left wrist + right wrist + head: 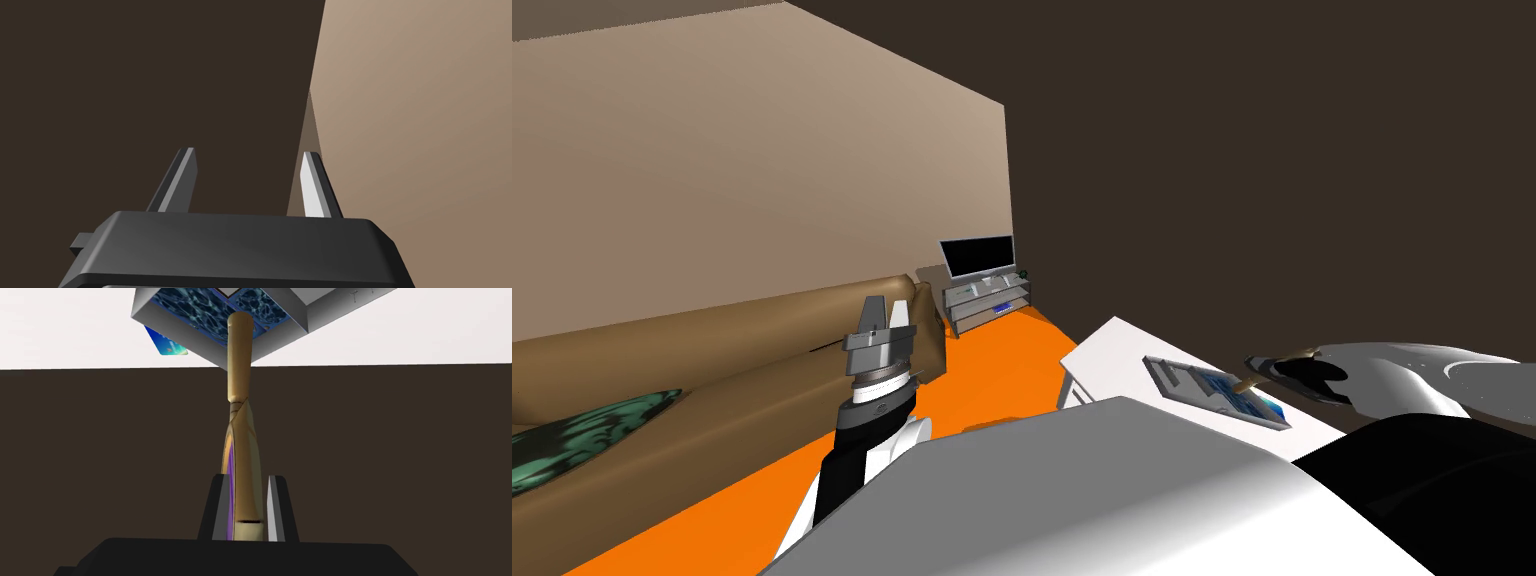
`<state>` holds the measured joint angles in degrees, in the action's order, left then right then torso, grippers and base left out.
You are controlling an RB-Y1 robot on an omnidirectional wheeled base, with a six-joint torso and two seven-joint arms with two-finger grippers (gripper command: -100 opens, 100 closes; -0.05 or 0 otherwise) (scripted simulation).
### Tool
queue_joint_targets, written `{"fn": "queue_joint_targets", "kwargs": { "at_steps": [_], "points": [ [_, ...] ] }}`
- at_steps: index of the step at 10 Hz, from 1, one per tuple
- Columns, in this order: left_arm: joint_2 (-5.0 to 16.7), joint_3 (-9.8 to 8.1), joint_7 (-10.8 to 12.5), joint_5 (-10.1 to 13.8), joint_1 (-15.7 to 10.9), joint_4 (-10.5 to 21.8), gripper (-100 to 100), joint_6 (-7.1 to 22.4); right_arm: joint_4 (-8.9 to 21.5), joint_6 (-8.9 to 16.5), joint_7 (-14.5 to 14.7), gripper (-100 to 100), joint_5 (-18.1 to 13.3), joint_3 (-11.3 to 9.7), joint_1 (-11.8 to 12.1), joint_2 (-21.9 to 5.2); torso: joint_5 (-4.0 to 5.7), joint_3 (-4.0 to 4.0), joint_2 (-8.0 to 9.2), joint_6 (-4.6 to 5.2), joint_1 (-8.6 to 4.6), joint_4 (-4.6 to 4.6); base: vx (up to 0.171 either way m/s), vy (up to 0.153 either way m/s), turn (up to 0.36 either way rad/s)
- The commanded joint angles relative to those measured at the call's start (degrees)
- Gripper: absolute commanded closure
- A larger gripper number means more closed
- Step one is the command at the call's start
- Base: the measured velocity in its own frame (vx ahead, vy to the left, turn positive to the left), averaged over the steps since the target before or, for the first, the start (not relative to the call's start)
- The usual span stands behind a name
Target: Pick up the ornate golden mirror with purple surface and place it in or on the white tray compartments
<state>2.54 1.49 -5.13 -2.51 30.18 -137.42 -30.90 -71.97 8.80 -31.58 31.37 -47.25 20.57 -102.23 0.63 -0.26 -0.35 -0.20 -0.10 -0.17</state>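
Observation:
My right gripper (245,488) is shut on the golden hand mirror (244,453), held edge-on, with a thin strip of purple glass showing along one side. Its handle (239,353) points at the grey-walled tray (285,338), whose compartments have a blue patterned floor; the handle's tip lies over the tray's corner. In the head view the tray (1212,388) lies on a white table (1112,350) at the right, and the right gripper (1282,368) hovers beside it with the golden handle (1247,382) reaching towards the tray. My left gripper (883,318) is raised and open over the sofa side.
A blue card (167,344) lies on the white table beside the tray. A brown sofa (712,350) with a green cushion (582,435) stands at the left. At the back, a TV (977,256) sits on a glass stand (987,300). The floor (992,370) is orange.

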Motion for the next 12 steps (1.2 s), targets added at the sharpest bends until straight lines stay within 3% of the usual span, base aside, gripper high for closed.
{"fn": "queue_joint_targets", "kwargs": {
  "at_steps": [1, 2, 3, 7, 8, 9, 11, 12],
  "points": [
    [0.0, 0.00, 0.0, 0.0, 0.0, 0.0, 0, 0.0, -0.6, 0.1, -1.9, 100, -0.6, 0.3, 0.3, -1.9, 0.00, 0.00, 0.00, 0.00, 0.00, 0.00, 0.052, -0.050, 0.145],
    [0.0, 0.00, 0.0, 0.0, 0.0, 0.0, 0, 0.0, -0.3, 0.1, -1.3, 100, -0.7, 0.5, 0.5, -1.0, -0.03, 0.04, 0.07, 0.01, 0.05, 0.02, 0.024, -0.028, 0.048],
    [0.0, 0.00, 0.0, 0.0, 0.0, 0.0, 0, 0.0, -0.3, 0.0, -1.6, -100, -0.8, 0.6, 0.4, -1.2, 0.01, 0.12, 0.23, 0.14, 0.13, 0.03, 0.008, -0.006, 0.002],
    [0.0, 0.00, 0.0, 0.0, 0.0, 0.0, 0, 0.0, -0.3, 0.0, -1.6, -100, -0.8, 0.6, 0.4, -1.2, -0.03, 0.26, 0.45, 0.17, 0.25, 0.09, 0.000, 0.000, 0.000],
    [0.0, 0.00, 0.0, 0.0, 0.0, 0.0, 0, 0.0, -0.3, 0.0, -1.6, 0, -0.8, 0.6, 0.4, -1.2, -0.03, 0.27, 0.46, 0.17, 0.25, 0.09, 0.000, 0.000, 0.000],
    [0.0, 0.00, 0.0, 0.0, 0.0, 0.0, 0, 0.0, -2.1, -0.2, -2.6, -100, 0.1, -0.1, 0.4, -3.8, -0.03, 0.27, 0.46, 0.17, 0.26, 0.09, -0.016, -0.009, 0.003],
    [0.0, 0.00, 0.0, 0.0, 0.0, 0.0, 0, 0.0, -2.1, -0.2, -2.6, -100, 0.1, -0.1, 0.4, -3.8, -0.03, 0.30, 0.52, 0.16, 0.23, 0.11, -0.014, -0.008, 0.003],
    [0.0, 0.00, 0.0, 0.0, 0.0, 0.0, 0, 0.0, -3.9, -0.4, -3.6, -100, 1.0, -0.8, 0.4, -6.5, -0.02, 0.30, 0.51, 0.17, 0.24, 0.11, -0.014, -0.007, 0.001]
  ]
}}
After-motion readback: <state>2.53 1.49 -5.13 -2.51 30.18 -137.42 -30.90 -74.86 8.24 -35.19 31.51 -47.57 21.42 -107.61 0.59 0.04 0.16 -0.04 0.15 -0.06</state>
